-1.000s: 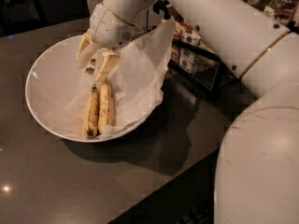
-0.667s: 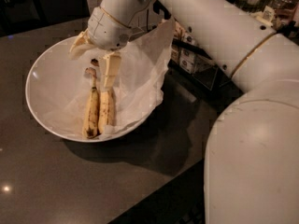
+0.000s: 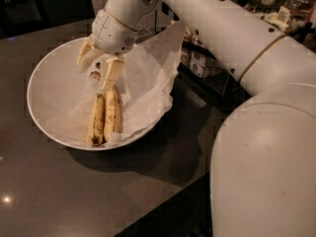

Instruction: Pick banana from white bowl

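Dark glossy tabletop (image 3: 74, 191), dim room. Pincer (image 3: 95, 76) low inside bowl (image 3: 47, 90), over far end of banana (image 3: 104, 116). Fingers spread, nothing gripped; one finger (image 3: 111, 72) at or just above stem end, contact unclear. Banana flat on paper (image 3: 148, 78) lining bowl, toward near rim. Judgement: approach about done; closing on banana and lifting clear of bowl remain. Beyond bowl: black rack (image 3: 210, 75) with packets, under arm (image 3: 222, 23).
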Robot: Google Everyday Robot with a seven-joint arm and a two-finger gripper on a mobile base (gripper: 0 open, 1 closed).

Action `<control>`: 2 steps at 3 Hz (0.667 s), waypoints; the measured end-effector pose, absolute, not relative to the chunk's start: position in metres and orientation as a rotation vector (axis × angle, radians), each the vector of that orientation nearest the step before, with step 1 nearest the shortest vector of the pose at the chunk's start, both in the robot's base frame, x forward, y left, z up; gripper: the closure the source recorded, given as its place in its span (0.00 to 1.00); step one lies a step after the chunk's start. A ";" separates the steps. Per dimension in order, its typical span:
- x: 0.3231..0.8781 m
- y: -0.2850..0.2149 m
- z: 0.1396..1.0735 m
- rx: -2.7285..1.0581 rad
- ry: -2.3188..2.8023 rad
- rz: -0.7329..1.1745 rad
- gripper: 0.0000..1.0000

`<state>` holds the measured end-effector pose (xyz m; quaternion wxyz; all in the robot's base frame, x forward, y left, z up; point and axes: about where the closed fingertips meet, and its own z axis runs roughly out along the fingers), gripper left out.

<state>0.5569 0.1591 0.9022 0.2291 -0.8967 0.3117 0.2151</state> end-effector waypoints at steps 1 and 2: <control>0.555 0.151 0.896 -2.452 0.888 0.604 0.50; 0.553 0.138 0.889 -2.430 0.930 0.615 0.50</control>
